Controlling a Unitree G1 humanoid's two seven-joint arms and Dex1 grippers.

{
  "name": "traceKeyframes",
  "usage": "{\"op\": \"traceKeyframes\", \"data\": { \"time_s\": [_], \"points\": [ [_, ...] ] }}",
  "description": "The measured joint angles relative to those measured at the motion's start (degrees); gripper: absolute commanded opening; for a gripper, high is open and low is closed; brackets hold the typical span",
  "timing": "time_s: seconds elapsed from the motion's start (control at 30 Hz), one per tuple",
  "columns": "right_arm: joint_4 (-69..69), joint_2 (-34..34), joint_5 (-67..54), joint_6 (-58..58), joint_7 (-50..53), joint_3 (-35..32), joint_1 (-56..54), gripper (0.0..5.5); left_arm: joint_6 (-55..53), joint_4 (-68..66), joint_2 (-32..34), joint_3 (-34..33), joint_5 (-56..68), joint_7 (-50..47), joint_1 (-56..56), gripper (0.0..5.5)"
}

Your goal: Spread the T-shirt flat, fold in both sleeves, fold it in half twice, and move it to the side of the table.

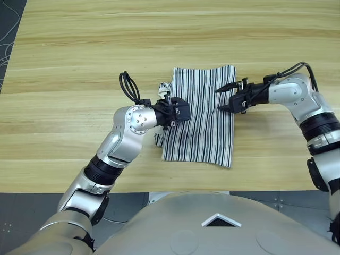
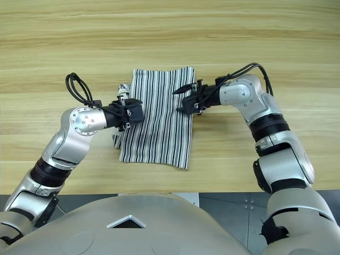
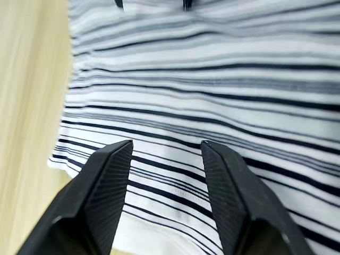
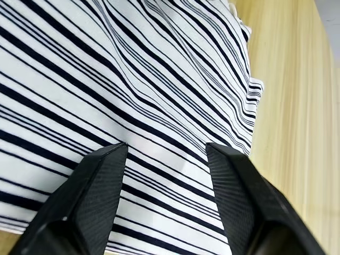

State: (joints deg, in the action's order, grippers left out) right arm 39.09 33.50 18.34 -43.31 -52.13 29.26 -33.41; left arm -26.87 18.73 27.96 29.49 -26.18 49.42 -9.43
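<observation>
The table is pale wood, and the shirt lies on it near the front edge, about midway across. It is a narrow striped rectangle with its long sides running away from the robot. By my reading both sleeves are already folded in, though a little cloth pokes out past the left side at the far and near ends.

The left gripper hangs over the shirt's left side around mid-length, released, jaws apart with nothing between them. The right gripper is over the right side, somewhat farther up, also spread and holding nothing (both wrist views show bare stripes between the pads).

The step in hand looks like the second fold in half. To do it well:

- Each gripper should pinch its side at the same end of the shirt, level with the other.
- Each pinch should catch all the layers, so the tucked sleeves do not slip loose.
- The two should lift together, carry that end over to meet the other hem, and lay it down squarely.
- The stray cloth on the left wants care, since it could drag out and skew the fold.
</observation>
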Motion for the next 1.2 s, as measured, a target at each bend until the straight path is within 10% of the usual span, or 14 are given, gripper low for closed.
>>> {"op": "traceKeyframes", "data": {
  "time_s": [0.33,0.57,0.87,1.2],
  "points": [
    [-1.43,0.09,-0.80,-0.04,-0.81,-0.46,-1.02,2.72,-0.70,0.15,1.91,-1.35,0.67,-0.38,-1.09,2.37],
    [-24.61,11.35,-25.72,9.26,-12.12,-9.78,14.25,2.75,24.78,-5.19,5.34,-19.70,17.75,-2.72,-2.82,2.91],
    [-29.96,15.80,-11.54,-6.19,-6.37,-12.94,33.08,2.75,79.53,-31.65,35.11,-11.82,-30.48,-48.88,1.25,3.84],
    [-21.25,14.85,9.09,-24.98,11.77,-12.09,28.99,3.46,88.37,-42.00,34.12,1.25,-45.02,-71.43,-5.83,4.68]
  ]
}}
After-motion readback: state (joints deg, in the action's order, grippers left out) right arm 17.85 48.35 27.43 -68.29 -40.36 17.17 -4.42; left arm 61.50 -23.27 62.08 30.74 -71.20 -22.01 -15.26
